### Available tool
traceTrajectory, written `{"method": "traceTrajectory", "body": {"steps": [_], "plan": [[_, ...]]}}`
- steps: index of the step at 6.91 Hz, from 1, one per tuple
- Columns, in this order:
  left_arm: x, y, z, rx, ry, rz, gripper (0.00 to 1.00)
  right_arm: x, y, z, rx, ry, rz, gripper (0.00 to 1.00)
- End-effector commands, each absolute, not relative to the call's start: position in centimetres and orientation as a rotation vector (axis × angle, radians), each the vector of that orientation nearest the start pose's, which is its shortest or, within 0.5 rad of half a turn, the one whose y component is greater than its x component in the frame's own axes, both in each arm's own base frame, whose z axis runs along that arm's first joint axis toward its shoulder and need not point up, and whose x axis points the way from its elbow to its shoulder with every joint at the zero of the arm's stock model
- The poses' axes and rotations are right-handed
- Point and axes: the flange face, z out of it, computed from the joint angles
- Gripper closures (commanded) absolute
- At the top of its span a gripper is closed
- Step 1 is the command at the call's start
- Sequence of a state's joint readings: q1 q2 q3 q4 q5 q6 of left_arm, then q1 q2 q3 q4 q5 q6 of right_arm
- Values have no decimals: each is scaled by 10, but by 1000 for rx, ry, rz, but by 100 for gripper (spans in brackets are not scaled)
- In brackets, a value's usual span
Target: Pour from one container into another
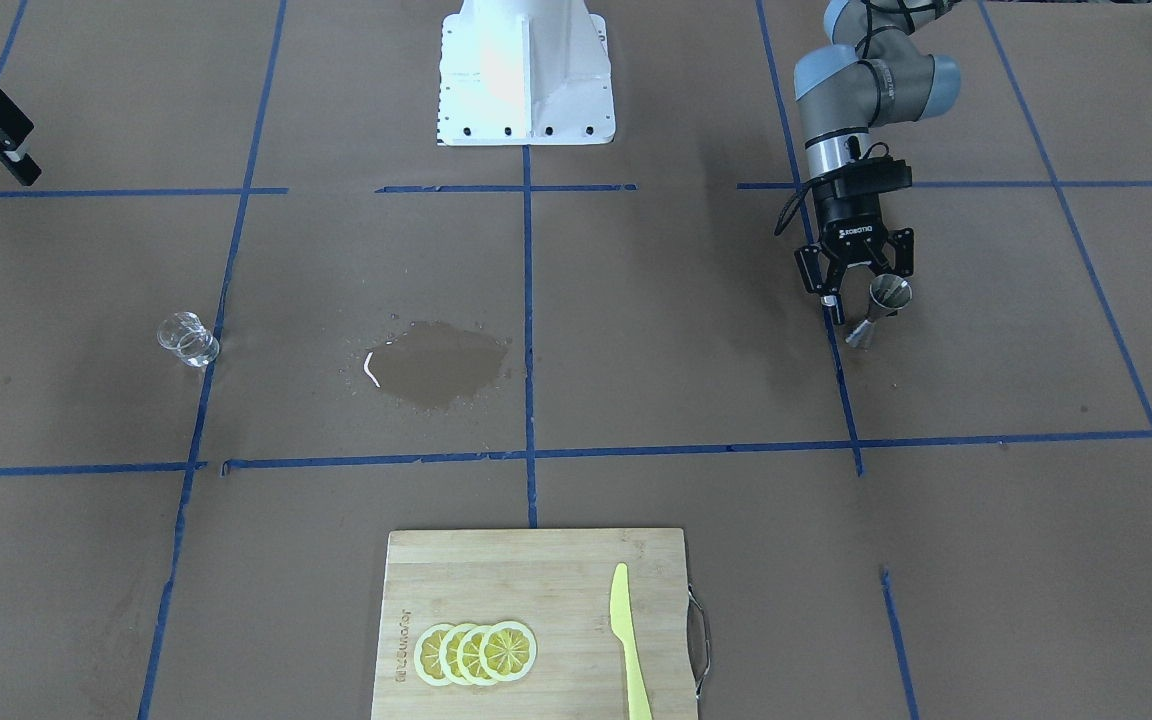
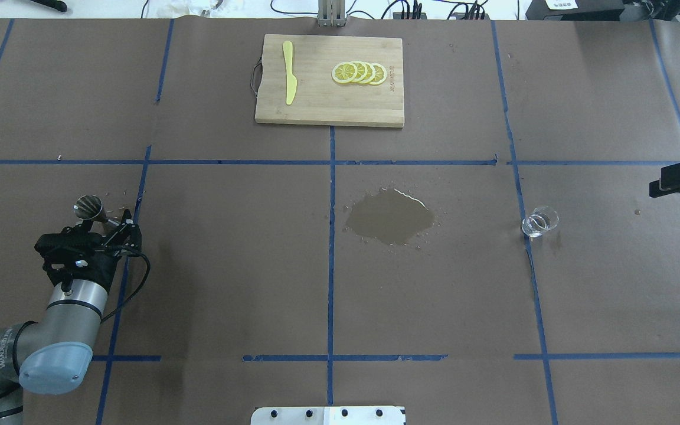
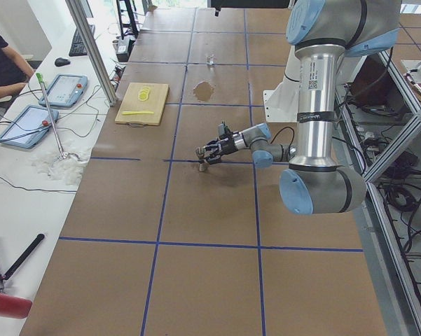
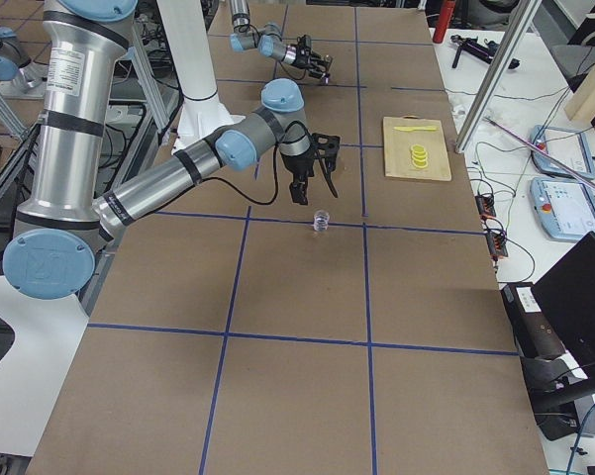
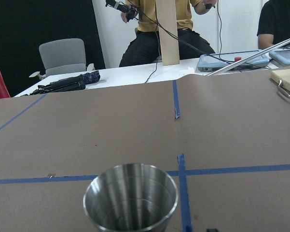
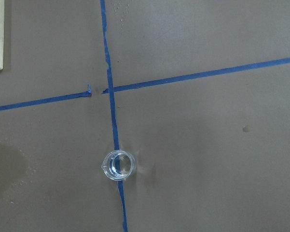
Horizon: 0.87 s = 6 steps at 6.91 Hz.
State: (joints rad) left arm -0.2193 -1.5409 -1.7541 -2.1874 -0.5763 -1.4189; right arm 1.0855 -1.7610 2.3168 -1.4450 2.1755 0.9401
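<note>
A steel jigger [image 1: 881, 308] stands upright on the brown paper near the table's left end, and its open cup fills the bottom of the left wrist view [image 5: 130, 198]. My left gripper [image 1: 871, 295] hangs low right at it, open, with the jaws spread on either side and not closed on it. A small clear glass [image 2: 539, 221] with a little liquid stands on a blue tape line toward the right end, and it also shows in the right wrist view [image 6: 118, 165]. My right gripper [image 4: 315, 188] hovers open, above and behind the glass, holding nothing.
A dark wet spill [image 2: 390, 217] lies at the table's middle. A wooden cutting board [image 2: 316, 106] at the far edge carries lemon slices [image 2: 359, 72] and a yellow knife [image 2: 289, 79]. The robot's white base [image 1: 526, 75] is on the near side. People sit past the table's far edge.
</note>
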Motion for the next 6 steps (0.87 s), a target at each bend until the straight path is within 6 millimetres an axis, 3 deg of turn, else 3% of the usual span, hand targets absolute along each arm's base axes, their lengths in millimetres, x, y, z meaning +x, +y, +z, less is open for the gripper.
{"method": "traceTrajectory", "body": {"steps": [1,6], "plan": [[426,-317,505,1060,504,-431,33,-110,-373,372,123,-874,217,0],[423,-322,504,1063,497,-430,35,-110,-372,371,124,-875,217,0]]}}
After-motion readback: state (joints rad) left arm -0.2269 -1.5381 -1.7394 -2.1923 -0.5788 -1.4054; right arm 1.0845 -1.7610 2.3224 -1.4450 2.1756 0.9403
